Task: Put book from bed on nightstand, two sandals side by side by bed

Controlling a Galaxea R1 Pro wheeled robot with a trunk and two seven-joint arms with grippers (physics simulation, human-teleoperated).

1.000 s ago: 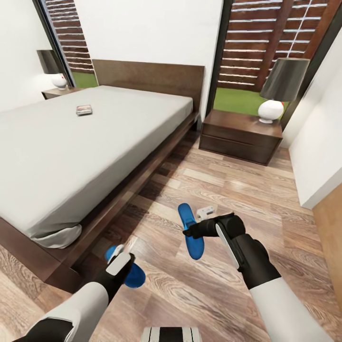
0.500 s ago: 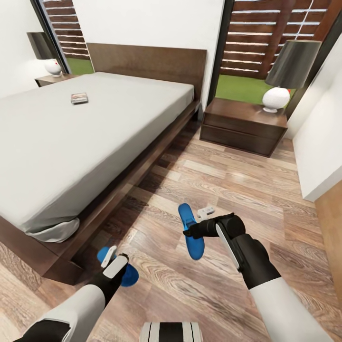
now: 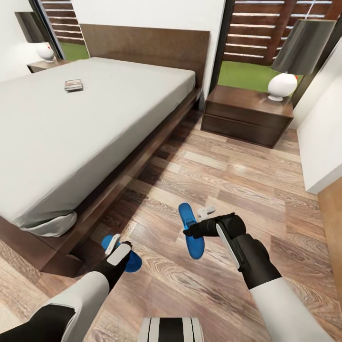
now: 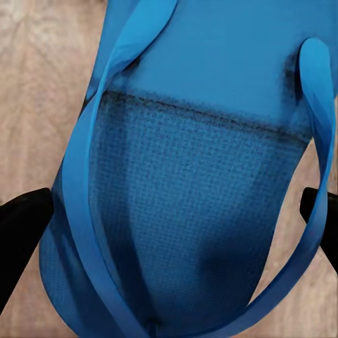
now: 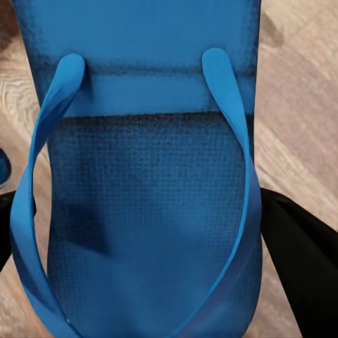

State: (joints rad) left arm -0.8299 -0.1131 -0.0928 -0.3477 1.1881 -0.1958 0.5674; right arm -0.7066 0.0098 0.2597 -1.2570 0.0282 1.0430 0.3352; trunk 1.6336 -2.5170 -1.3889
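Left gripper (image 3: 115, 248): low over the floor by the bed's foot corner, pinching a sandal (image 3: 129, 261); in the left wrist view its dark fingers (image 4: 21, 225) stand either side of the blue sole (image 4: 190, 211).
Right gripper (image 3: 189, 232): out over the open floor, clamped on the other sandal (image 3: 191, 233), which is held up off the planks; the right wrist view shows the sole (image 5: 148, 211) between black fingers (image 5: 296, 260).
Sandals: well apart from each other, one in each claw, both off to the bed's right side.
Book (image 3: 73, 85): lies flat on the mattress, toward the headboard.
Bed (image 3: 71, 137): fills the left half of the head view.
Nightstands: one (image 3: 247, 116) right of the bed with a lamp (image 3: 297, 57) on top; one (image 3: 40, 66) at the far left, also with a lamp (image 3: 40, 38).
Floor (image 3: 228, 175): wood planks.
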